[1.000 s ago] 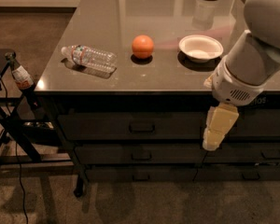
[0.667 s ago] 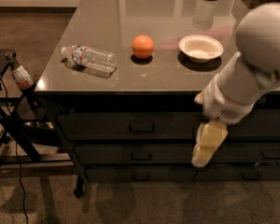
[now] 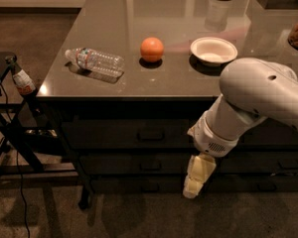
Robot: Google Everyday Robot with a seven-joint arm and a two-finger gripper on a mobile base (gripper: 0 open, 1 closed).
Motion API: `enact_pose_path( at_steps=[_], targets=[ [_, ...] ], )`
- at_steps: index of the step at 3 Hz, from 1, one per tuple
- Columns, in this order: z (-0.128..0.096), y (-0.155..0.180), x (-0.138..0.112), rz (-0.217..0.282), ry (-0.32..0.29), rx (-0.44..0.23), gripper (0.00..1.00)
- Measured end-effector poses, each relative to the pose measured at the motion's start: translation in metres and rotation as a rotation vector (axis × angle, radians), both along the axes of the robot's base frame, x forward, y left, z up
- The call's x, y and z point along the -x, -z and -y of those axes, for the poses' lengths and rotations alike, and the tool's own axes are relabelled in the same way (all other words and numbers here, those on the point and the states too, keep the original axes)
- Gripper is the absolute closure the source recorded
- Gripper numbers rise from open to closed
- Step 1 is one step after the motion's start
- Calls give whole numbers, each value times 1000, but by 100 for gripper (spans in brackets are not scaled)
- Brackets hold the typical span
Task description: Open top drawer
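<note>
While the top drawer [image 3: 114, 133] sits shut, the gripper [image 3: 191, 191] hangs below it — fingers wide open — seemingly lining up.

Gripper [image 3: 192, 190] hangs before the lower drawers [image 3: 129, 165], below the top drawer [image 3: 114, 133].

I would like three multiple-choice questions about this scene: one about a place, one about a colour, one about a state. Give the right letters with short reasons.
1. Where is the end effector?
A. not in view
B. before the lower drawers, below the table edge
C. resting on the table top

2. What colour is the round fruit on the table?
A. green
B. orange
C. purple

3. How is the top drawer?
A. shut
B. pulled fully out
C. removed

1 B: it hangs at the lower drawers' height; 2 B: its skin is orange; 3 A: its front sits flush under the table top.
</note>
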State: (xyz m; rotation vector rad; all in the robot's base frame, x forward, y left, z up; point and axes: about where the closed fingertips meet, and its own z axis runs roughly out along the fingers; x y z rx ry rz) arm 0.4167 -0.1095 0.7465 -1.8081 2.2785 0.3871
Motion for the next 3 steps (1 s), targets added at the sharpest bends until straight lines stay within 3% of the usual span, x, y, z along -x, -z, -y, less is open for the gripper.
enact_pose_path(
  at_steps=[1, 3],
  targets=[
    [0, 0, 0, 0, 0, 1, 0],
    [-5, 38, -35, 93, 68, 156, 0]
  ],
)
